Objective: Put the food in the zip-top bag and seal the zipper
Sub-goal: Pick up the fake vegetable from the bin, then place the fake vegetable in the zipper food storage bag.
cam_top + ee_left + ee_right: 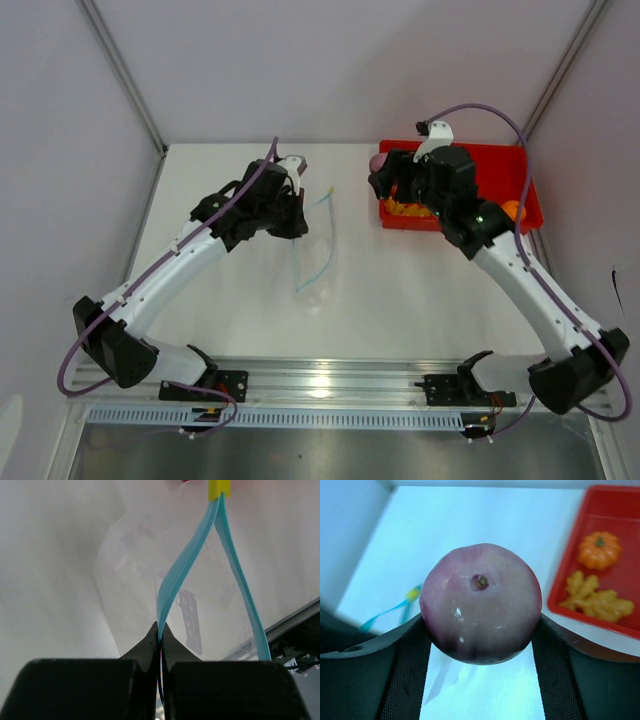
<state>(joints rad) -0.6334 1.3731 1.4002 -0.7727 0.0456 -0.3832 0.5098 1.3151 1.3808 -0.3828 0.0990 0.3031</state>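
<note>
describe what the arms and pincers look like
The left arm and right arm have white links, black joints and a looping purple cable each. The left pincer and right pincer are black, with two fingers; the right's pads look meshed.

Top view steeply down over table (400, 300); wrist views close along left pincer (160, 632) and right pincer (481, 625), zipper (175, 575) in all.
</note>
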